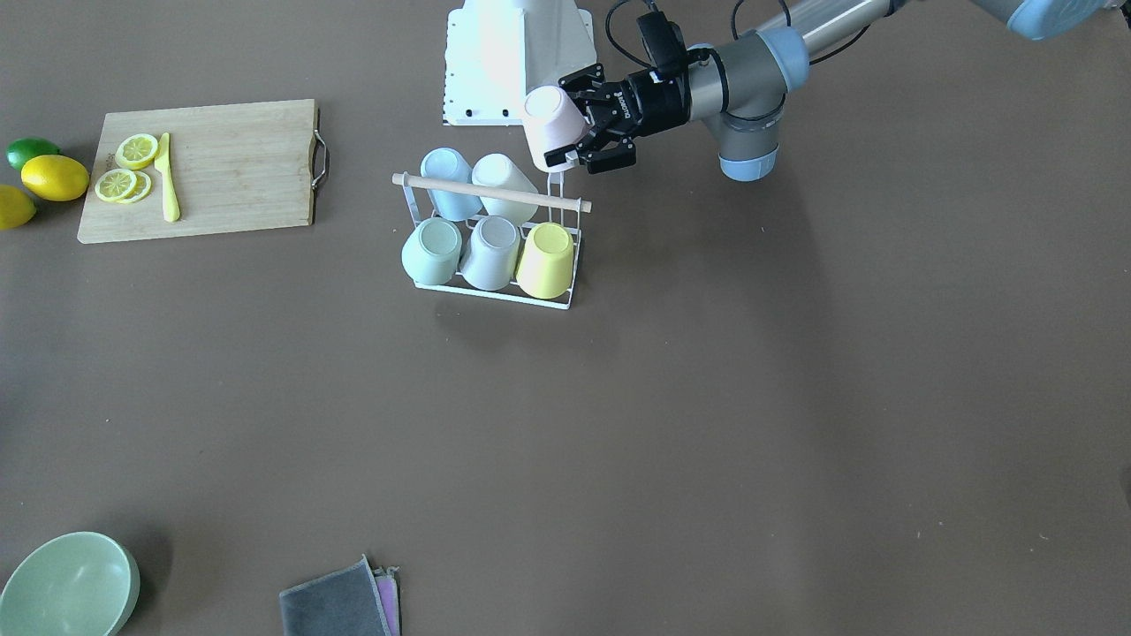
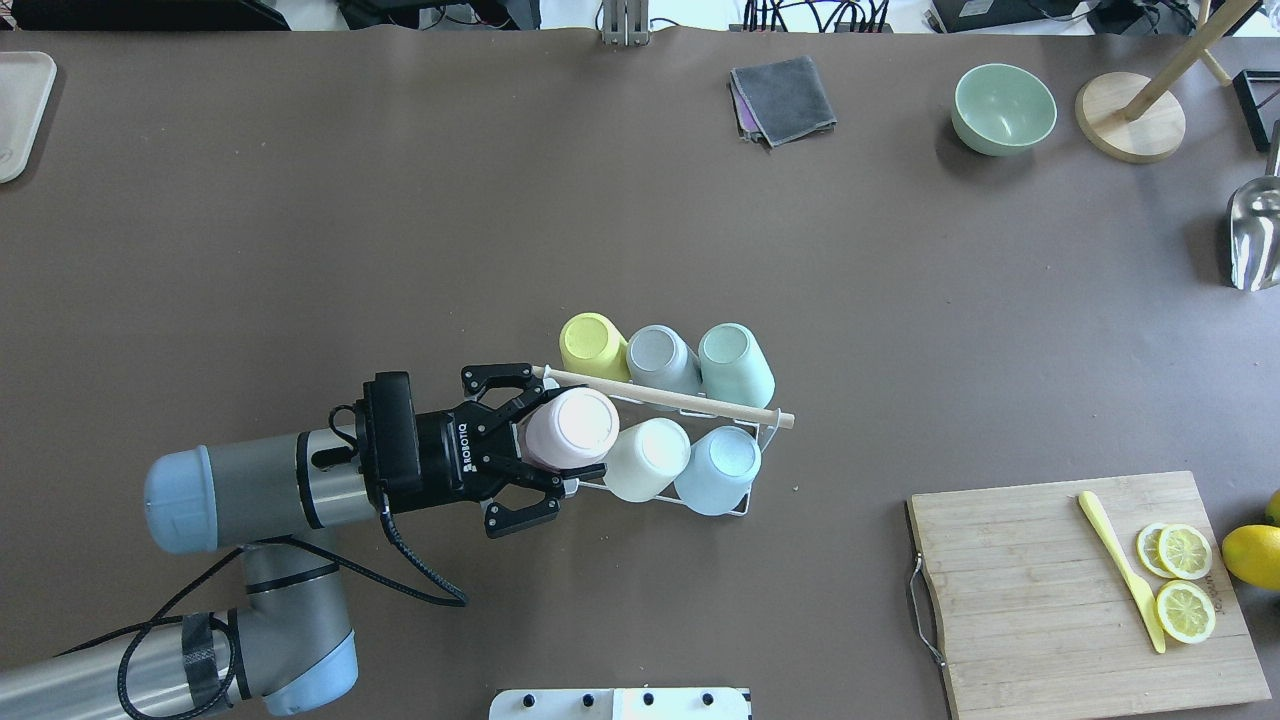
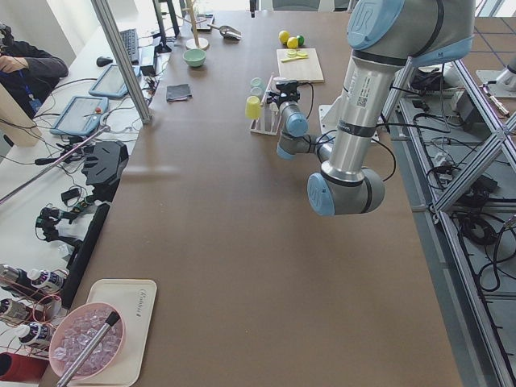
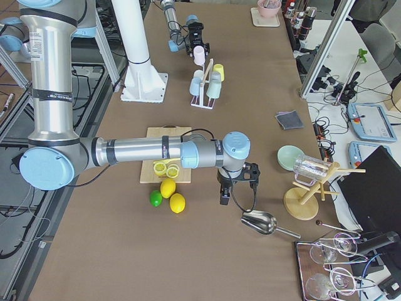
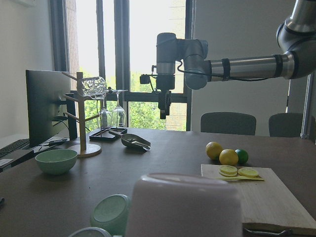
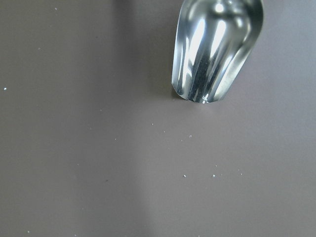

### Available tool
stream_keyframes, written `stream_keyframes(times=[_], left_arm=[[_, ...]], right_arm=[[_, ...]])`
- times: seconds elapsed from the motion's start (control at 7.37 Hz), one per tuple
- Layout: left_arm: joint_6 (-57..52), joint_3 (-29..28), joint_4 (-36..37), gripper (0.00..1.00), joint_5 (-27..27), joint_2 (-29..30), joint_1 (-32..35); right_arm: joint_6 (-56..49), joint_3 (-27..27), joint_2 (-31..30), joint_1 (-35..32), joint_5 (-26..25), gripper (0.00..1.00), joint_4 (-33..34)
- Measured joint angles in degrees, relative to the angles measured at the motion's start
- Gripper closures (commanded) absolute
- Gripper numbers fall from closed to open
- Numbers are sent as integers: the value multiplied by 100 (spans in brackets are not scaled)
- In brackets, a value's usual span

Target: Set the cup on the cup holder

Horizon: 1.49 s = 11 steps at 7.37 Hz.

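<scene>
Left gripper [image 2: 562, 433] clasped an upturned pink cup [image 2: 574, 424] by its sides | cup hung at the left end of the white cup holder [image 2: 700, 404], beside five racked cups [image 2: 648, 458] | right gripper [image 4: 225, 197] near a metal scoop [image 4: 258, 221], jaws wide open.

Inverted pink cup [image 2: 570, 430] hangs tilted over white wire cup holder [image 2: 700, 404].
</scene>
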<state>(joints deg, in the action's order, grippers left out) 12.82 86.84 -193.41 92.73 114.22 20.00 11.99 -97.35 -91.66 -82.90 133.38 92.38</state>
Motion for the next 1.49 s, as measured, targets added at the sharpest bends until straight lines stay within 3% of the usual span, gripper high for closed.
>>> stream_keyframes(times=[0.27,0.68,0.81,1.49], left_arm=[[-20,-94,44,83,-19,49,3],[-34,-150,95,79,-40,65,20],[-34,-160,104,2,-53,65,29],[-26,-180,105,1,-131,87,55]], right_arm=[[-3,-175,-56,-29,-33,0,371],[-40,-184,-173,-71,-85,0,405],[-131,-158,-238,-153,-86,0,391],[-727,-105,-441,-518,-78,0,436]])
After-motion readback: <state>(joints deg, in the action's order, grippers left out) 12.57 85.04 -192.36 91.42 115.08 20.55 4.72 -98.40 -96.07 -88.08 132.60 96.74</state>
